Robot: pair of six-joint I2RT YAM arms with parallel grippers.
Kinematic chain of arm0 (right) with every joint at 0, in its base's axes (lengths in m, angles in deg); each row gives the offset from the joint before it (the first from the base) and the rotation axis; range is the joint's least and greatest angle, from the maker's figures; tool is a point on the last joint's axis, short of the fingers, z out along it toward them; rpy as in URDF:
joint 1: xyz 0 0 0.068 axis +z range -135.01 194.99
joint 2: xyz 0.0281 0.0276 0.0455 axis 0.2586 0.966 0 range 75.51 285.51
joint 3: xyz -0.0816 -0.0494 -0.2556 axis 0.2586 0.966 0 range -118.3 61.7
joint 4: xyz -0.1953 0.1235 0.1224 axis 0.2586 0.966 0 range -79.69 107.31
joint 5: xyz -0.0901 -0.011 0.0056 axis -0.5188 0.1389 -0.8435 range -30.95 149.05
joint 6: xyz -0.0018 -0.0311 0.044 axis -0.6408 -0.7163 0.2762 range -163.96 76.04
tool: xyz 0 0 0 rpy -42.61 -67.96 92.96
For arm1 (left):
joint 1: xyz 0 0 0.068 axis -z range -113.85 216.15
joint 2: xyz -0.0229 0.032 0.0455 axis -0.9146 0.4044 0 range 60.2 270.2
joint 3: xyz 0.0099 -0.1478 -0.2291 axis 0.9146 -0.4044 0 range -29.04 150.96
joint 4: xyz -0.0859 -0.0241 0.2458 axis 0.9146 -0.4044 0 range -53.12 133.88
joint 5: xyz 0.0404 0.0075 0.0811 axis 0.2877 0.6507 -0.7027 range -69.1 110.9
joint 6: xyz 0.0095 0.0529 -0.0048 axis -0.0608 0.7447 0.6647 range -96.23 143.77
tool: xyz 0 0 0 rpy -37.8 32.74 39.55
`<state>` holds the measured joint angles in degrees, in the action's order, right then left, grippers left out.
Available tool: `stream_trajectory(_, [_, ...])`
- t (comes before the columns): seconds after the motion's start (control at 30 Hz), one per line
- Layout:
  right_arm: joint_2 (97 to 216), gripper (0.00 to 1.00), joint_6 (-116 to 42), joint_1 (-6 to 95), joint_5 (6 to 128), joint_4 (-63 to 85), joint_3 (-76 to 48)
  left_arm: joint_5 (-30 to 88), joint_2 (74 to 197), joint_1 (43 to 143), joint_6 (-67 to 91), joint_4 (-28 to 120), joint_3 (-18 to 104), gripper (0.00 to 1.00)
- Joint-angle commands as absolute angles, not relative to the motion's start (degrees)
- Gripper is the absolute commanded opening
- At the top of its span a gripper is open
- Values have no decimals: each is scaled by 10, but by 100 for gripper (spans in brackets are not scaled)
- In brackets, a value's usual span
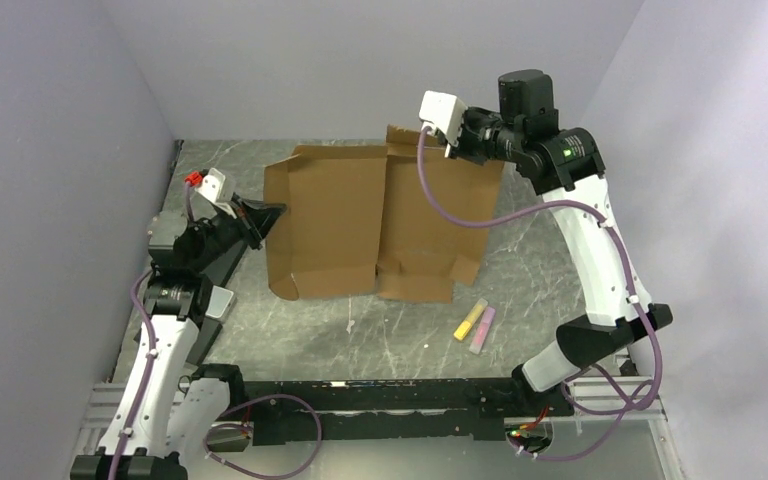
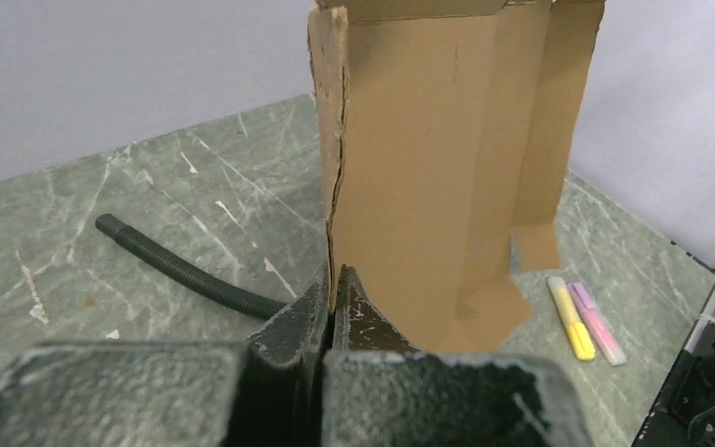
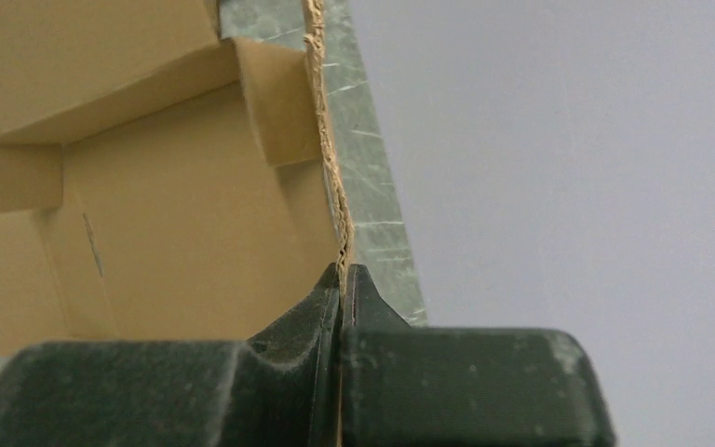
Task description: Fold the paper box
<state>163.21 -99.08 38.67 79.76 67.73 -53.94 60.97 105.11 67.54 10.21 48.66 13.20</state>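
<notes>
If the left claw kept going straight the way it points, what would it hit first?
The brown corrugated cardboard sheet itself: the left gripper is shut on its edge, and that edge runs straight ahead. Beyond it probably the grey wall, though depth is unclear.

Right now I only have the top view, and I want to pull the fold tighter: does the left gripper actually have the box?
Observer: Yes. The left wrist view shows the left gripper shut on the box, with the corrugated edge pinched between the jaws.
Operator: And the right one?
Observer: The right wrist view shows the right gripper shut on another raw edge of the box, with the sheet's inner face beside it.
Operator: Is anything hidden by the left arm?
Observer: A black ribbed hose lies on the table beside that gripper.
</notes>
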Motion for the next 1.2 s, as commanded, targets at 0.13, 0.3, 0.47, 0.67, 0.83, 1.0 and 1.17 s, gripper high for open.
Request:
stream_trajectory(0.13, [1630, 0, -949, 400, 795, 630, -663, 608, 1053, 697, 30, 483, 192, 0])
stream_trajectory(0.3, [1625, 0, -947, 400, 774, 605, -586, 582, 1044, 705, 23, 457, 173, 0])
stream_trajectory(0.47, [1632, 0, -925, 401, 755, 557, -517, 538, 1018, 716, 28, 467, 127, 0])
stream_trajectory(0.67, [1635, 0, -914, 403, 801, 553, -482, 486, 993, 741, 77, 476, 92, 0])
stream_trajectory(0.83, [1619, 0, -915, 405, 843, 562, -446, 463, 988, 752, 111, 463, 83, 0])
stream_trajectory(1.0, [1601, 3, -916, 405, 841, 559, -405, 466, 979, 757, 116, 479, 65, 0])
stream_trajectory(1.17, [1588, 7, -897, 403, 816, 534, -363, 473, 968, 758, 110, 489, 45, 0])
